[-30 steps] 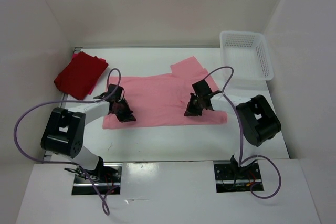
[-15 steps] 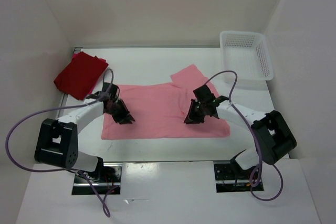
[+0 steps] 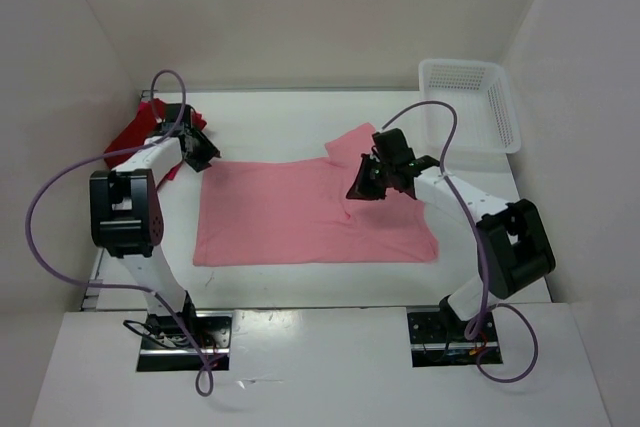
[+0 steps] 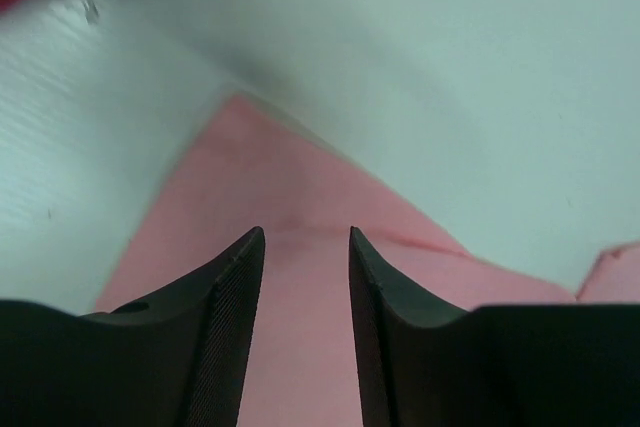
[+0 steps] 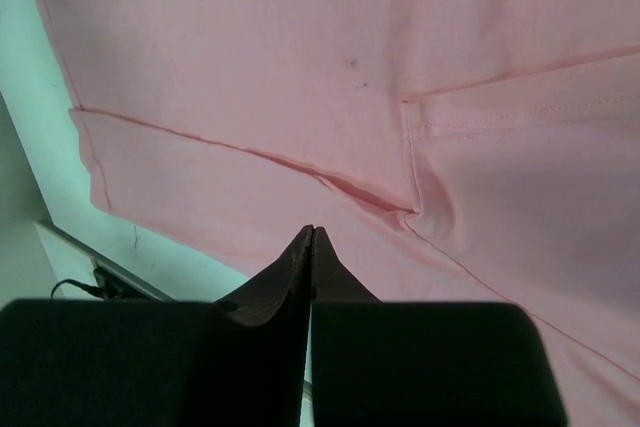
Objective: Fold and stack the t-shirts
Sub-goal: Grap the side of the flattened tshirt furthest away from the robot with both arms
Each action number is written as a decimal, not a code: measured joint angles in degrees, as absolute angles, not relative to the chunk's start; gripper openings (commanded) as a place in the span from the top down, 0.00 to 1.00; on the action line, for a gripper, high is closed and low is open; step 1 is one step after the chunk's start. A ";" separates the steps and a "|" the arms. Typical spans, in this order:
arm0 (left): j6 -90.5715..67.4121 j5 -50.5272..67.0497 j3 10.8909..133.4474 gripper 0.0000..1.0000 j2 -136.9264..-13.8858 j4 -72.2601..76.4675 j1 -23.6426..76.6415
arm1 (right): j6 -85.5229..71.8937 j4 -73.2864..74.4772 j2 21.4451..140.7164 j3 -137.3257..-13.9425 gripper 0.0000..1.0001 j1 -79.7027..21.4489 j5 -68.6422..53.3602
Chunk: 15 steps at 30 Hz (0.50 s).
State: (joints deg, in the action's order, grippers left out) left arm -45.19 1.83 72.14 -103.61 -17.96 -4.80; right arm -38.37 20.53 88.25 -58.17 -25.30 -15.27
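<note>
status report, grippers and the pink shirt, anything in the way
Left gripper open, empty, at far-left corner of light pink cloth t-shirt. Right gripper shut, empty, above its sleeve seam. Shirt lies flat. White plastic mesh basket clear of it.

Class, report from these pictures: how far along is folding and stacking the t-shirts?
Done: one dark red cloth shirt lies folded on a brighter red one at the far left. In hand: the light pink cloth t-shirt lies folded in half lengthwise; the open left gripper hangs over its far-left corner, the shut right gripper above its right part, neither holding cloth. Left: folding the pink shirt further and stacking it.
</note>
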 measured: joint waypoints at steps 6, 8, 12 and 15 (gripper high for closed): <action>-43.46 -4.45 78.63 0.51 -111.02 -17.87 -4.93 | -36.91 20.51 89.03 -58.17 0.96 -25.30 -17.17; -43.18 -6.09 80.31 0.51 -112.90 -18.06 -5.02 | -36.58 20.53 89.41 -58.17 0.96 -25.30 -17.56; -41.95 -8.34 81.54 0.51 -115.39 -18.44 -5.08 | -36.23 20.45 89.60 -58.17 0.95 -25.30 -17.96; -41.65 -9.43 81.54 0.51 -116.07 -19.27 -5.08 | -36.05 20.45 89.65 -58.17 0.93 -25.30 -18.17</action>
